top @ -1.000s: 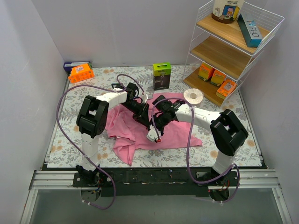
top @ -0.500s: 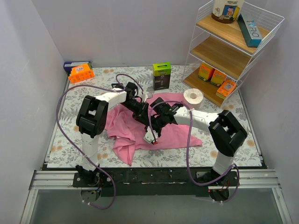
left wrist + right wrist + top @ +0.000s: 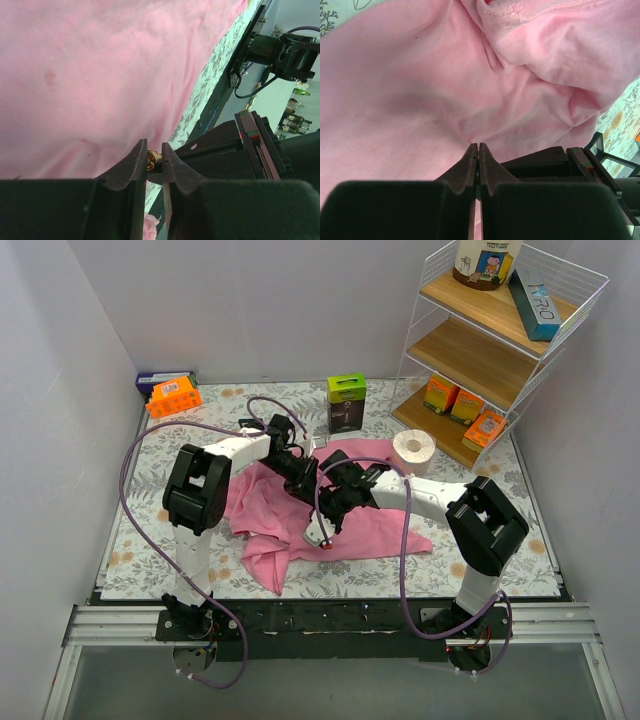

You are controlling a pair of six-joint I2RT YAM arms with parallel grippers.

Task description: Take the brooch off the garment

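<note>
Left gripper pinches a small gold brooch between its tips, close over the garment. Right gripper: we see its fingers pressed together, tips at the pink cloth; we cannot tell whether any cloth is caught. The garment lies rumpled on the floral cover, mid-table, and both grippers meet over it.

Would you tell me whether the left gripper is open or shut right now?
Shut: the left gripper pinches a small gold brooch between its fingertips, over the pink garment.
</note>
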